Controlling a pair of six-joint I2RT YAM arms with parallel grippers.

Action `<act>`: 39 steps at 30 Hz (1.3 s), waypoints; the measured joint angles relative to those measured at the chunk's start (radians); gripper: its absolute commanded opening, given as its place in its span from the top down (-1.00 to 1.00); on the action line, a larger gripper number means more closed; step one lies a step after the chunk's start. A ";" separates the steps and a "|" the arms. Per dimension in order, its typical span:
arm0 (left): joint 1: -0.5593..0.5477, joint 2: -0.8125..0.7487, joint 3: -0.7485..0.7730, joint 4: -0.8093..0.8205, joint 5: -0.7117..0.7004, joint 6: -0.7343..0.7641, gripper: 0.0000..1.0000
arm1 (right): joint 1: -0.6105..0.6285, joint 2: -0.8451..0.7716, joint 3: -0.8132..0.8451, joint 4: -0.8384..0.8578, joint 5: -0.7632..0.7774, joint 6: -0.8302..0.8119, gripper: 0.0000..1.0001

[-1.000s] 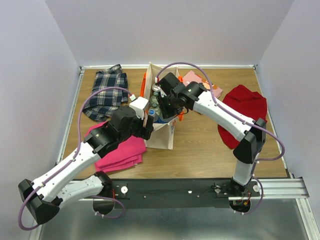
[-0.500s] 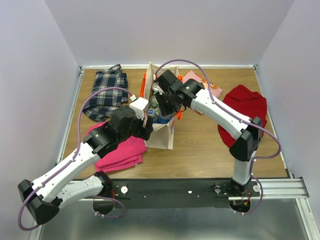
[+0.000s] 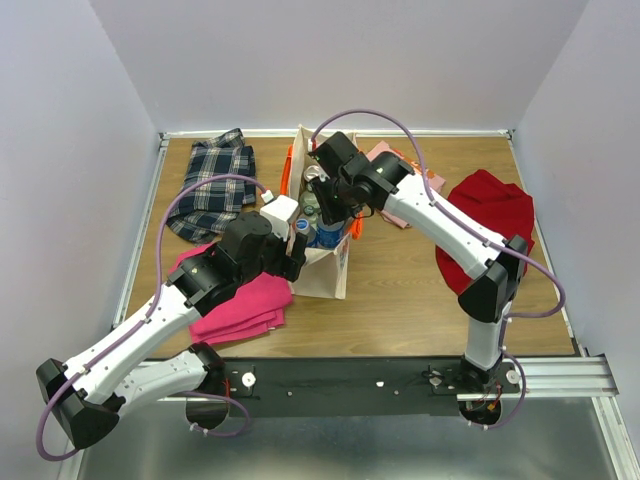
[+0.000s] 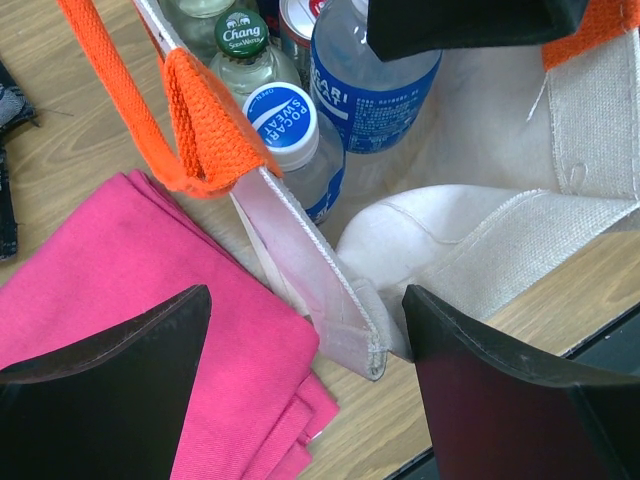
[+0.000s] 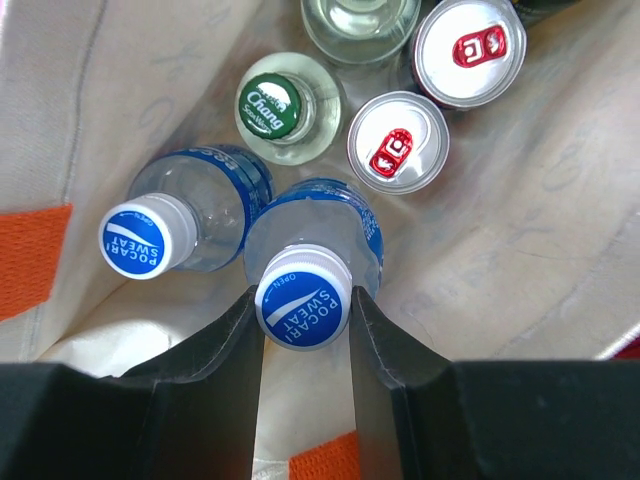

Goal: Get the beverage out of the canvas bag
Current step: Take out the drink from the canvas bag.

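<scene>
Bottle (image 5: 315,222) cap clamped by right gripper (image 5: 303,300), base hidden in canvas bag (image 5: 560,230), left gripper (image 4: 305,300) apart astride its rim

**White Shells, Black Joints, Lilac Cables**

Both arms are bolted to a black base plate (image 3: 340,385) dotted with small pale fittings. The left arm (image 3: 130,345) and the right arm (image 3: 450,226) have white link covers between black joint housings. A lilac cable (image 3: 370,112) loops along each, starting near the plate. Farthest from the plate, the left end effector (image 4: 305,300) and the right end effector (image 5: 302,305) carry matt black, wedge-shaped fingers.
</scene>
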 measured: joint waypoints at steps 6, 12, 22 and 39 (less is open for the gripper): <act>0.000 0.000 0.000 -0.003 0.000 0.003 -0.75 | 0.000 0.006 0.031 -0.019 0.000 -0.005 0.99; 0.000 0.006 0.007 -0.009 0.000 0.003 -0.74 | -0.001 0.029 0.008 -0.010 0.003 -0.005 0.99; 0.000 0.010 0.016 -0.019 0.004 0.009 -0.74 | -0.001 0.046 -0.024 0.029 0.013 -0.003 0.21; 0.000 0.012 0.017 -0.019 0.007 0.025 -0.75 | 0.000 0.064 0.002 0.033 0.011 0.016 -0.18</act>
